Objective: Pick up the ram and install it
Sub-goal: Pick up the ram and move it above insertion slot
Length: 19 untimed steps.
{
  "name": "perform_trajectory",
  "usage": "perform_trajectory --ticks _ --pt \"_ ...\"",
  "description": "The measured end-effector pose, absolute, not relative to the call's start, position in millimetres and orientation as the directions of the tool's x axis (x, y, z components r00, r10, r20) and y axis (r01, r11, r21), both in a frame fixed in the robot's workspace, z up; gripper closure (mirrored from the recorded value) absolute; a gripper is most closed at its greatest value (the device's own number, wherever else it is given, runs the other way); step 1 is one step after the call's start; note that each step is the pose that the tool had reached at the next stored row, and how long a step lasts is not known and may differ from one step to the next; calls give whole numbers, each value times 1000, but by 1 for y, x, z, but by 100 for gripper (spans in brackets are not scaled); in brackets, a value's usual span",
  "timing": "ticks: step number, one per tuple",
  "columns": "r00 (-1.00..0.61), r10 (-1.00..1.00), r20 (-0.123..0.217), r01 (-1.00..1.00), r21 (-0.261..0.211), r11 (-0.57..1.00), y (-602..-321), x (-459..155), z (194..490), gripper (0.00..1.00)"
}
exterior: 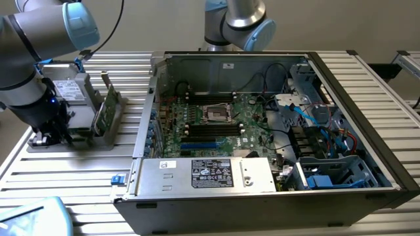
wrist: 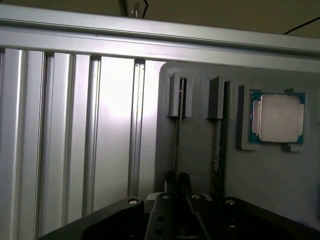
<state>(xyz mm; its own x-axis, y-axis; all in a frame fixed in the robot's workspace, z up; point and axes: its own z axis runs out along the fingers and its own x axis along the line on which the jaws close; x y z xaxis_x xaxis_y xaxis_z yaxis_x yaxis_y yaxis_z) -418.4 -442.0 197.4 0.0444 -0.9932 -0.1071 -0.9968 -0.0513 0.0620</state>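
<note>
Pinching the ram [wrist: 176,135] across its thin faces, my pincer [wrist: 176,183] is pressed nearly together on the stick. The stick stands on edge in a narrow slot of the grey holder [wrist: 200,165], on the ribbed worktop [wrist: 65,150] to the exterior view's left of the open computer case [exterior: 262,214]. I judge the stick light and stiff but fragile. It wants a hold on the bare board near its middle, clear of chips and contacts, and kept straight so it does not bind in the end guides. Just beside it stands the taller green card [wrist: 218,150], with the processor chip [wrist: 277,117] in its pocket beyond. Room above the holder looks open, while case walls and cables [exterior: 308,115] crowd the black memory slots [exterior: 211,129].
</note>
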Motion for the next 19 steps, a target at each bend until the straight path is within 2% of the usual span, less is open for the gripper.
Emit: perform_trajectory --ticks 19 --pt "44 -993 -107 -997 61 -51 -442 -418 195 87"
